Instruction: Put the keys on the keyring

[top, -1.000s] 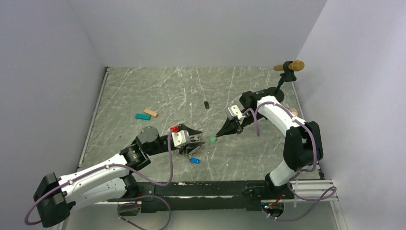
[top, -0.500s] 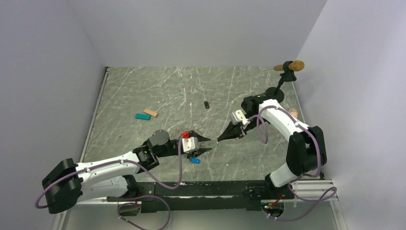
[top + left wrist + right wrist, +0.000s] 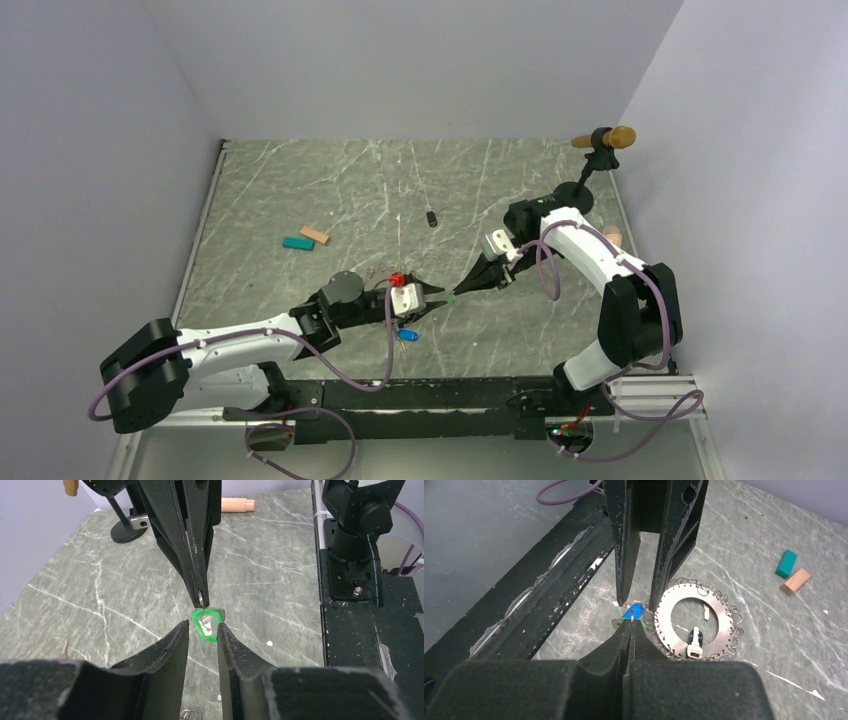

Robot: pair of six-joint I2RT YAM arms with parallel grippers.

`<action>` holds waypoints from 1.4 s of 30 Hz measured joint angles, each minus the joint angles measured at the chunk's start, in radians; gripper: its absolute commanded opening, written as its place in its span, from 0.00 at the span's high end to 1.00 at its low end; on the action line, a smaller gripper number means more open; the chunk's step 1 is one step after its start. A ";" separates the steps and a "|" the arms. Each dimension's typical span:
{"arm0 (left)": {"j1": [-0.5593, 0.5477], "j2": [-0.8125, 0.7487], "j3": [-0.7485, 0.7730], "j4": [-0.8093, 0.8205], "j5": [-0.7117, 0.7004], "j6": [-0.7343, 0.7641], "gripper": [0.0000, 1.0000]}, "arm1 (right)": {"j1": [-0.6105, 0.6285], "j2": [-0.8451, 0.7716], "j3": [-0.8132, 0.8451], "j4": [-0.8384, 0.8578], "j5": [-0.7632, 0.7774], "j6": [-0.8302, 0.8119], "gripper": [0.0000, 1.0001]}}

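Two grippers meet over the table (image 3: 100, 605): the right gripper (image 3: 200, 596), jaws pressed together, pinches the metal loop of the green key (image 3: 207, 625), its tag insert too blurred to read. The left gripper (image 3: 437, 297) sets its jaws narrow either side of that tag; contact cannot be told. The keyring (image 3: 694, 592) lies flat below, the blue key (image 3: 636, 611) just beside it.

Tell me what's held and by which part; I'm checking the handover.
The right gripper pinches the green key by the wire loop at its top. The left gripper flanks its tag head; whether it grips cannot be told.
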 measured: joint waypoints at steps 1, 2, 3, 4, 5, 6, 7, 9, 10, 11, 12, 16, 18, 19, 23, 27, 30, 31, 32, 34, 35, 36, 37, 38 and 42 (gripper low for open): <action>0.000 0.005 0.002 0.006 0.000 -0.001 0.67 | 0.000 0.000 0.000 0.000 0.000 0.000 1.00; -0.001 0.010 0.003 0.012 -0.001 -0.001 0.68 | 0.000 0.000 0.000 0.000 0.000 0.000 1.00; -0.001 0.013 0.006 0.015 -0.001 -0.002 0.68 | 0.001 0.000 0.000 0.000 0.000 0.000 1.00; -0.001 0.018 0.009 0.018 -0.001 -0.002 0.68 | 0.001 0.000 0.000 0.000 0.000 0.000 1.00; -0.002 0.023 0.014 0.019 -0.001 -0.002 0.68 | 0.001 0.000 0.000 0.000 0.000 0.000 1.00; -0.002 0.028 0.019 0.021 -0.001 -0.002 0.68 | 0.000 0.000 0.000 0.000 0.000 0.000 1.00; -0.002 0.032 0.023 0.024 -0.001 -0.002 0.68 | 0.000 0.000 0.000 0.000 0.000 0.000 1.00; -0.003 0.042 0.029 0.032 -0.001 -0.005 0.69 | 0.000 0.000 0.000 0.000 0.000 0.000 1.00; -0.004 0.044 0.029 0.038 -0.001 -0.006 0.69 | 0.001 0.000 0.000 0.000 0.000 0.000 1.00; -0.005 0.046 0.030 0.040 -0.001 -0.006 0.70 | 0.000 0.000 0.000 0.000 0.000 0.000 1.00; -0.005 0.048 0.031 0.042 0.000 -0.006 0.71 | 0.000 0.000 0.000 0.000 0.000 0.000 1.00; -0.008 0.057 0.036 0.044 0.000 -0.006 0.82 | 0.001 0.000 0.000 0.000 -0.001 0.000 1.00; -0.009 0.059 0.038 0.043 0.000 -0.008 0.89 | 0.000 0.000 0.000 0.000 -0.001 0.000 1.00; -0.009 0.061 0.040 0.042 0.000 -0.006 0.95 | 0.000 0.000 0.000 -0.001 0.000 0.000 1.00; -0.010 0.065 0.047 0.034 -0.002 -0.009 1.00 | -0.001 0.000 0.000 -0.001 -0.001 -0.001 0.99; -0.010 0.065 0.061 0.006 -0.008 -0.010 1.00 | -0.001 0.000 0.000 0.000 0.001 -0.001 0.94; -0.011 0.065 0.083 -0.038 -0.024 -0.021 1.00 | -0.004 0.000 0.000 0.000 0.001 0.000 0.88; -0.012 0.064 0.095 -0.062 -0.032 -0.025 1.00 | -0.004 0.000 0.000 0.000 0.001 -0.001 0.87; -0.012 0.064 0.107 -0.085 -0.039 -0.029 1.00 | -0.005 0.000 0.000 0.000 0.002 -0.001 0.86; -0.013 0.064 0.143 -0.153 -0.056 -0.038 1.00 | -0.007 0.002 0.000 0.000 0.002 -0.001 0.85; -0.013 0.064 0.158 -0.185 -0.065 -0.042 1.00 | -0.008 0.004 0.000 0.000 0.001 -0.001 0.85; -0.014 0.064 0.171 -0.211 -0.072 -0.045 1.00 | -0.008 0.005 0.000 0.000 0.001 -0.001 0.85; -0.014 0.064 0.189 -0.249 -0.080 -0.050 1.00 | -0.008 0.007 0.000 0.000 0.001 -0.001 0.84; -0.015 0.064 0.201 -0.272 -0.086 -0.050 1.00 | -0.008 0.009 0.000 0.000 0.000 -0.001 0.84; -0.017 0.063 0.240 -0.359 -0.117 -0.051 1.00 | -0.004 0.013 0.000 0.005 0.000 0.000 0.81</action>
